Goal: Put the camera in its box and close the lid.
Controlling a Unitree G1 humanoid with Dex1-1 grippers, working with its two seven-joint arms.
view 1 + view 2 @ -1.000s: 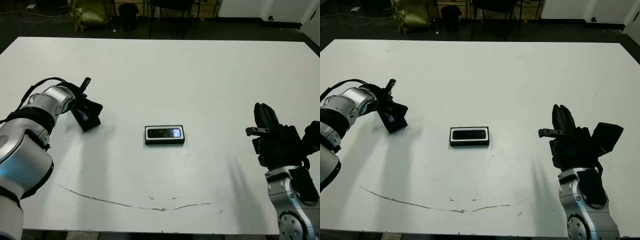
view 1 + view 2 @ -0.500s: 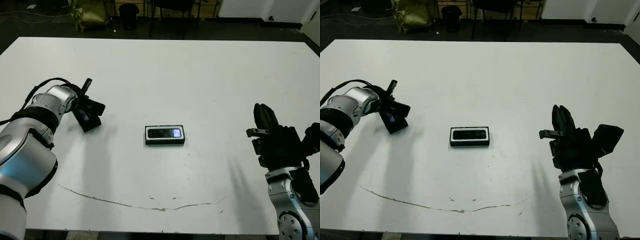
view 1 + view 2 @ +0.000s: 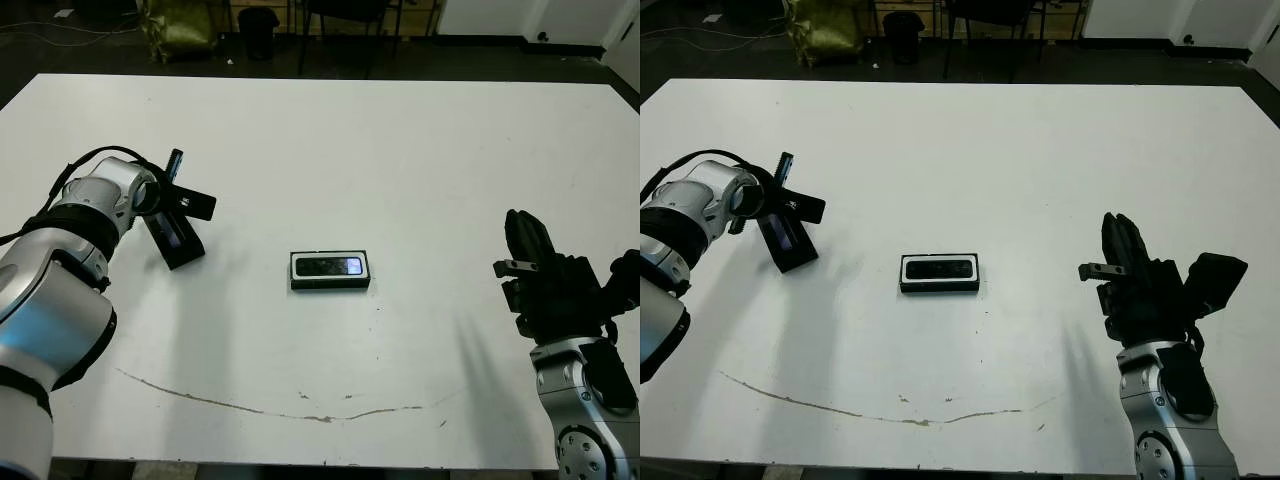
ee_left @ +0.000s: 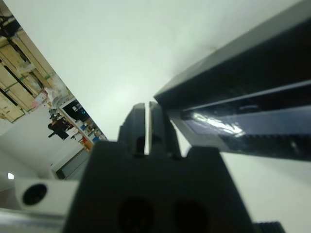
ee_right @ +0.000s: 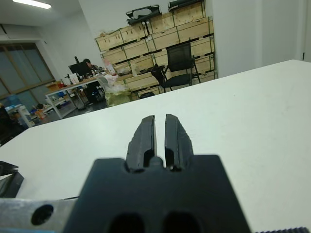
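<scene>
Camera [image 3: 331,266] lies inside box [image 3: 329,283], mid-counter [image 3: 400,160]. Lid [image 3: 178,236] well off to the left, tilted, one edge on the counter. Left gripper [image 3: 176,172] right beside the lid, fingers together, empty. Right gripper [image 3: 527,243] far right, fingers together, empty.

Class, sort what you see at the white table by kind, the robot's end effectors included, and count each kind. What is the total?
Slim black bar-shaped camera: 1
Shallow black box with white lining: 1
Flat black lid with shiny window strip: 1
Black two-fingered end effectors: 2, the left end effector and the right end effector
Total: 5
</scene>
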